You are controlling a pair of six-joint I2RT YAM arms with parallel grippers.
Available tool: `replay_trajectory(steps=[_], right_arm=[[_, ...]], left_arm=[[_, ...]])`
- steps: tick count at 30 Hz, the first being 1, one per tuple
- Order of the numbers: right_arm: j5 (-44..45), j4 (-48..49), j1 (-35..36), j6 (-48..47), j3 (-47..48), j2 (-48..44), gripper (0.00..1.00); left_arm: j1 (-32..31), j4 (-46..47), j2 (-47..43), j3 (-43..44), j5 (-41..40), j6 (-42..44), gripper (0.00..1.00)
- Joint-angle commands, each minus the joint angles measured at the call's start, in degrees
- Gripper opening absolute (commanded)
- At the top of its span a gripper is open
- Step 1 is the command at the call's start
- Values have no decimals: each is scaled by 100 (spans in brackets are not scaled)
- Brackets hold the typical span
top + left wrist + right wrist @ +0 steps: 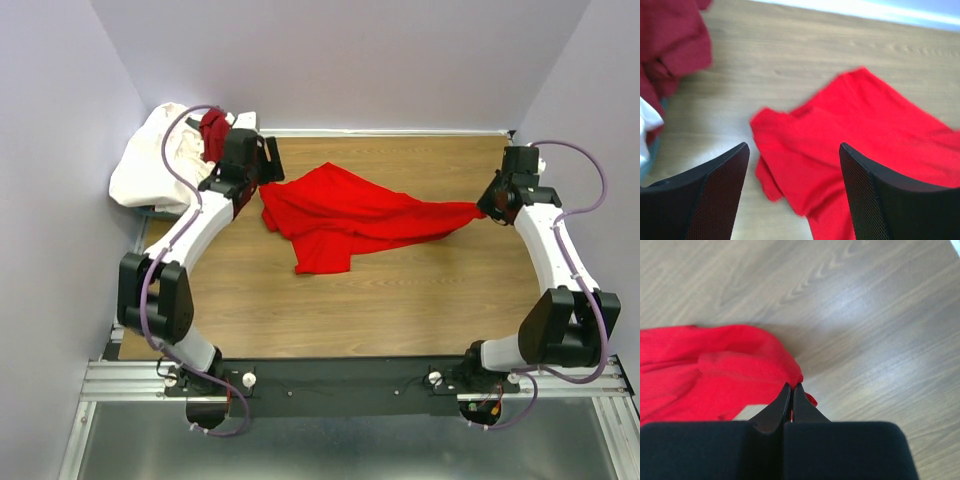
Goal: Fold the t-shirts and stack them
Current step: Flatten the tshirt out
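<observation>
Pinched tight, the right gripper (pixel 791 390) grasps one corner of the bright red t-shirt (pixel 340 215). The shirt lies crumpled across the middle of the wooden table (pixel 400 300), its drawn-out end stretched toward the right edge. Bare wood lies open before and behind it. The left gripper (pixel 792 147) hovers over the shirt's left end, fingers spread wide, grasping nothing. At the far left corner the white t-shirt (pixel 150 165) and maroon t-shirt (pixel 213 130) are heaped together in a bin.
</observation>
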Motion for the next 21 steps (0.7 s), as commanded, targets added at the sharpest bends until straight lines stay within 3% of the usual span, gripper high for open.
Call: replay_trajectory(steps=[1,7,11,21], right_arm=[[-11,-86,-43,43,-260,-114,0],[-152,-43,-35,78,-647,-237,1],[-257,36,-35,140,-858,-316,0],[-486,212,-43,175,-1131,-325,1]], left_arm=[[-448,-139,-832,-1000,-145,-241,80],[-1203,-235,-1763,-2733,-67,-1068,73],[-1459,-253,-2046,-3341,127,-1552,70],[-1547,124,-1450,-3571,303,-1527,69]])
